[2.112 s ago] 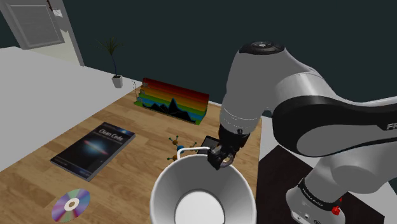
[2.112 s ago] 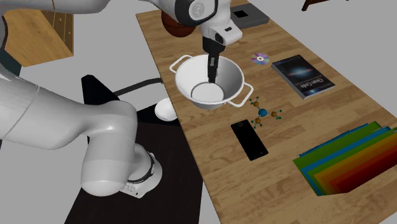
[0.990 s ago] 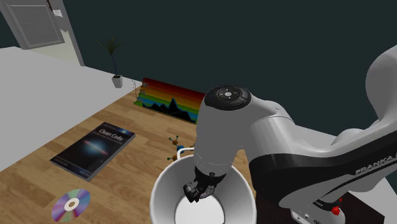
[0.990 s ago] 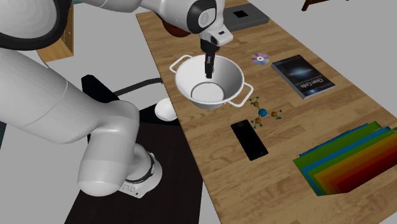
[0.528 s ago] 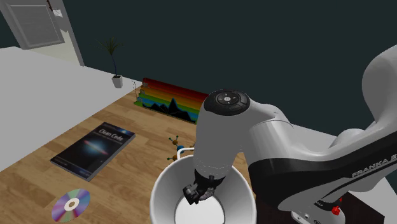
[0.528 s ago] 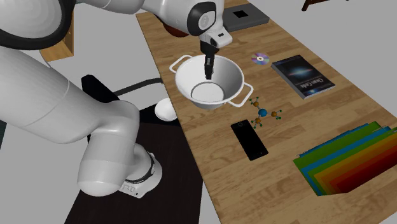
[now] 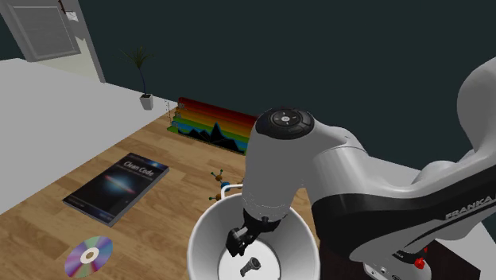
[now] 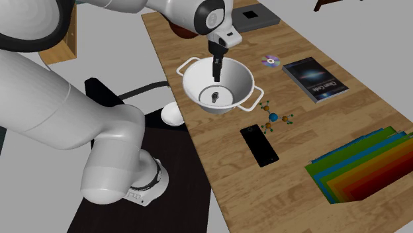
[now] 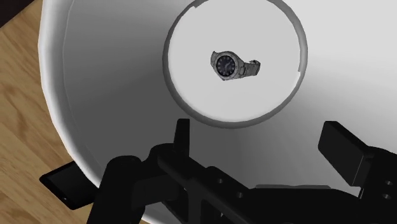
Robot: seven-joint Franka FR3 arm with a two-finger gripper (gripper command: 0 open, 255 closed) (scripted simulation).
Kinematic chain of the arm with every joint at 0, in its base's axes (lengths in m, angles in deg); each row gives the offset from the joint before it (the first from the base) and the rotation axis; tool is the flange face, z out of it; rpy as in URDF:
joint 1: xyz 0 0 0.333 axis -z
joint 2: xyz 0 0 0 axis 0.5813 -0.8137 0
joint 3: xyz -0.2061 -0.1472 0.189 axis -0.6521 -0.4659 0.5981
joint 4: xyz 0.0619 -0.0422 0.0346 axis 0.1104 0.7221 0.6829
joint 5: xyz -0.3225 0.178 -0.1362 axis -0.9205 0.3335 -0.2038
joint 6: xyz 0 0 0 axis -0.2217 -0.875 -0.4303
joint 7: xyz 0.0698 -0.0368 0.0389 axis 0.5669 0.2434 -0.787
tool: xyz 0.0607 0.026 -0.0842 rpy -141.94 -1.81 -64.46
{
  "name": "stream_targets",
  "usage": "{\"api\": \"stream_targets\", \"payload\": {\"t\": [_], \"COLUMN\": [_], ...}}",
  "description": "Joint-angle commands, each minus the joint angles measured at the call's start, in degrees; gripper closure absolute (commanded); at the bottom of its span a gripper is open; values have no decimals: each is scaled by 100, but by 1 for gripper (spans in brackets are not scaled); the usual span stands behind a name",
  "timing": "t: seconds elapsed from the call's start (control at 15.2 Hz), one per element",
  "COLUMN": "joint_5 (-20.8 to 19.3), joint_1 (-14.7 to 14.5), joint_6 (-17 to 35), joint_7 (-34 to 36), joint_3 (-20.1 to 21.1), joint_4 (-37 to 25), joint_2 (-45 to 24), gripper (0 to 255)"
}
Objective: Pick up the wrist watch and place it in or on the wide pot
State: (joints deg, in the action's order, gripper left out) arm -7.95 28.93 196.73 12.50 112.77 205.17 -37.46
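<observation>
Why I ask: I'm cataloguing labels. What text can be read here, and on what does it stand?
"FRANKA", cut off at the picture's edge: on the arm, shoulder view.
"Clean Code", small, so only likely: on the cover of the book.
Dial of the watch: markings too small to read.

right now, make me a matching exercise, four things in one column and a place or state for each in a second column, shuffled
Column one:
1. wrist watch
2. tool
3. disc
4. book

Column two:
A. open, hanging over the wide pot
B. flat on the wooden table, dark cover
C. lying on the pot's white floor
D. flat on the table, rainbow sheen

Pairs: 1-C, 2-A, 3-D, 4-B
</observation>
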Motion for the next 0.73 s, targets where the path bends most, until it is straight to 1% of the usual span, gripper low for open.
{"api": "stream_targets", "payload": {"t": [0.0,0.13,0.66], "joint_5": [90,167,166], "joint_1": [-61,-121,-121], "joint_6": [-313,-686,-685], "joint_7": [-77,-152,-151], "joint_3": [-112,-246,-246], "joint_4": [-182,-417,-417], "joint_2": [160,329,327], "gripper": [0,0,0]}}
